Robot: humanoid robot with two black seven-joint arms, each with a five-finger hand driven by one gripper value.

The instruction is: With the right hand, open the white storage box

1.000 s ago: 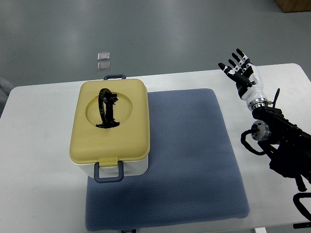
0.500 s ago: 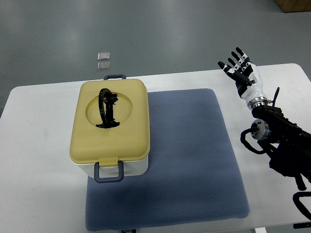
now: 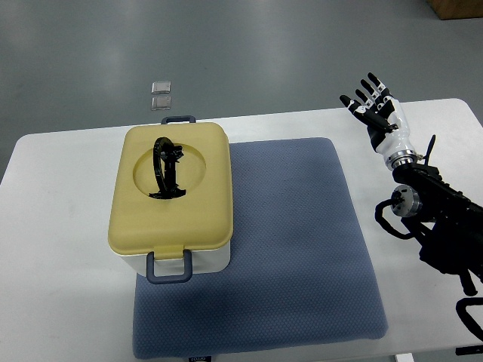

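Nearest the robot, the blue-grey mat (image 3: 294,249) covers the middle of the white bench (image 3: 60,302). The near latch (image 3: 167,267), a grey-blue loop at the box's 6 o'clock end, is down against the wall, so the box reads as closed.

The white storage box (image 3: 207,260) stands on the left part of the bench, its right portion overlapping the left edge of the mat. Its yellow lid (image 3: 170,215) is seated flat. A black carry handle (image 3: 164,167) stands in the round recess on top. The long axis of the box runs from 6 to 12 o'clock, with a second latch (image 3: 178,119) at the 12 o'clock end.

The right arm (image 3: 438,219) enters from the right edge. The right hand (image 3: 373,105) is held above the far right of the bench, fingers spread and extended toward 12 o'clock, holding nothing. It is well apart from the box.

From the hand, the box lies toward 8 o'clock, across the full width of the mat. The 12 o'clock latch is the nearer of the two to the hand. The left arm is not in view, so the right hand is the only one placed to reach.

Beyond the bench, two small clear items (image 3: 161,95) lie on the floor.
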